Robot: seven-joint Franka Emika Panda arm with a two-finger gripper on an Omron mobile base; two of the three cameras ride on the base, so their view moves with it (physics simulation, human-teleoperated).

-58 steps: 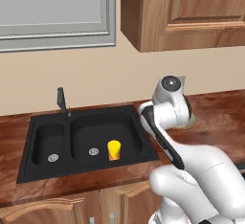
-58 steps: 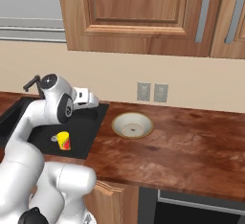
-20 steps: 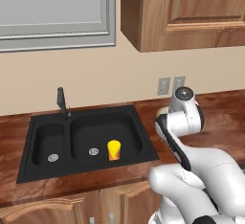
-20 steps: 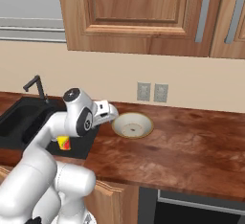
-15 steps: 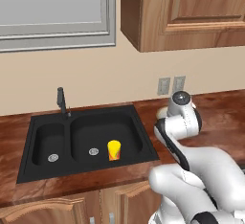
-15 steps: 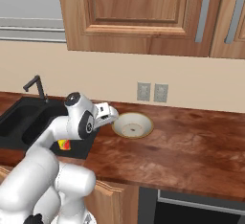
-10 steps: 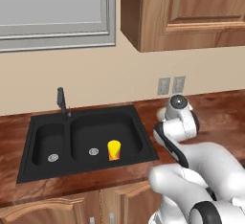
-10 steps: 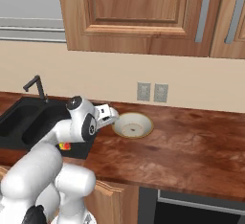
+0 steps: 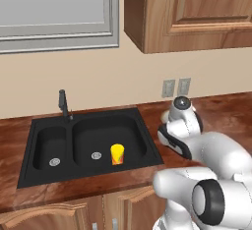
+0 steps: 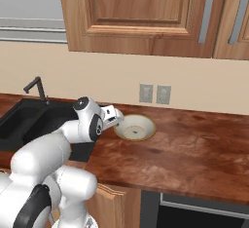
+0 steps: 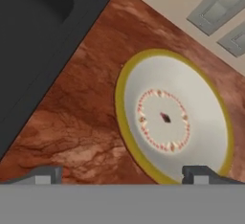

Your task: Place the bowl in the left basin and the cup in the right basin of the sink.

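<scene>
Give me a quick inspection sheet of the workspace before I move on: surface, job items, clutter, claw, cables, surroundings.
Surface: brown wood-grain counter, with the black sink set into it.
Cup: upright in the right basin, beside its drain.
Bowl: on the counter right of the sink, upright, not in a basin.
Left basin: holds nothing but its drain.
Clutter: nothing seen.
Claw: open, above the near edge of the bowl, holding nothing.
Cables: nothing seen.
Surroundings: faucet behind the sink, two wall outlets, wooden cabinets above, window over the sink.
</scene>
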